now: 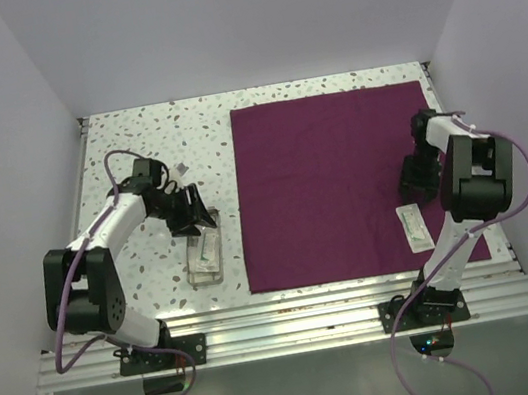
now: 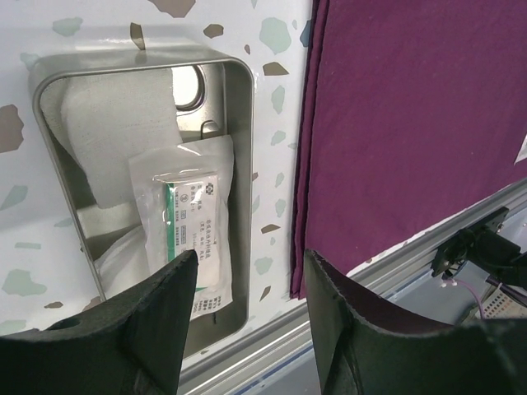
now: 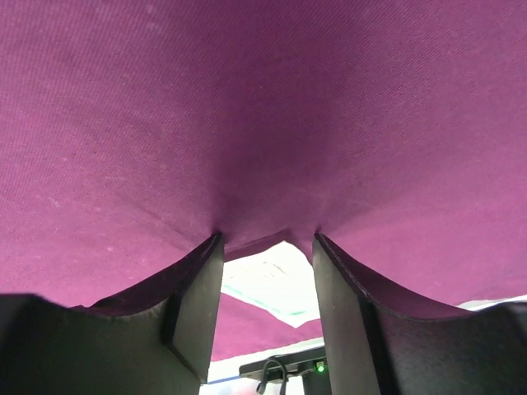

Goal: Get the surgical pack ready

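The magenta cloth (image 1: 331, 176) of the surgical pack lies spread flat on the table's middle and right. To its left stands the steel tray (image 1: 192, 270) (image 2: 239, 74), holding white gauze (image 2: 123, 123) and a sealed packet (image 2: 193, 222). My left gripper (image 1: 189, 213) (image 2: 251, 255) hovers over the tray's far right corner, open and holding nothing. My right gripper (image 1: 419, 182) (image 3: 268, 237) is open, its tips pressed onto the cloth (image 3: 263, 107), which puckers slightly between them. A second white packet (image 1: 414, 226) (image 3: 276, 280) lies on the cloth close by.
A small white scrap (image 1: 179, 169) lies on the speckled table behind the left arm. An aluminium rail (image 1: 284, 316) runs along the near edge. White walls close in the left, back and right sides.
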{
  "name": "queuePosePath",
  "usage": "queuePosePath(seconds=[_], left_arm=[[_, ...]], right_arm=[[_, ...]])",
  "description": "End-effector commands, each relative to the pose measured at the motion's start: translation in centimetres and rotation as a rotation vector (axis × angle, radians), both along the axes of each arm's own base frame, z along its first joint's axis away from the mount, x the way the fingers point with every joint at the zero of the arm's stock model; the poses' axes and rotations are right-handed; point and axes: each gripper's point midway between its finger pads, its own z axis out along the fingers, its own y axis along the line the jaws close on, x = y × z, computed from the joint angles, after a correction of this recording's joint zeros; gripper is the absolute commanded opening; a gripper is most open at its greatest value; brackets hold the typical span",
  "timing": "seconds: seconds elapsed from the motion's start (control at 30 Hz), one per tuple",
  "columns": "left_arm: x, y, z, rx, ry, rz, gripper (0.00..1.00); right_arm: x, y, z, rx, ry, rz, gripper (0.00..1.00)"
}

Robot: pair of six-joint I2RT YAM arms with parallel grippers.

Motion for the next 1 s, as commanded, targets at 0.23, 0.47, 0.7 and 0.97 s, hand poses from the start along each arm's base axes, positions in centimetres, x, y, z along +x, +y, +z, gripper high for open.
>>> queuePosePath(seconds=[0.23, 0.47, 0.7, 0.97], left_arm=[[1.5, -0.7, 0.9, -0.029, -0.046, -0.014, 0.58], [1.5, -0.8, 1.0, -0.034, -0.044, -0.014, 0.58], [1.3, -0.8, 1.2, -0.036, -0.049, -0.019, 0.58], [1.0, -0.9, 1.1, -0.042, -0.049, -0.023, 0.58]], right_arm=[[-1.0, 0.5, -1.8, 0.046, 0.01, -0.015, 0.38], [-0.4, 0.5, -0.3, 0.037, -0.034, -0.027, 0.15], [1.5, 1.0, 2.6, 0.061, -0.115, -0.077, 0.0], [1.6, -0.2, 3.8, 0.004, -0.088, -0.05, 0.24]])
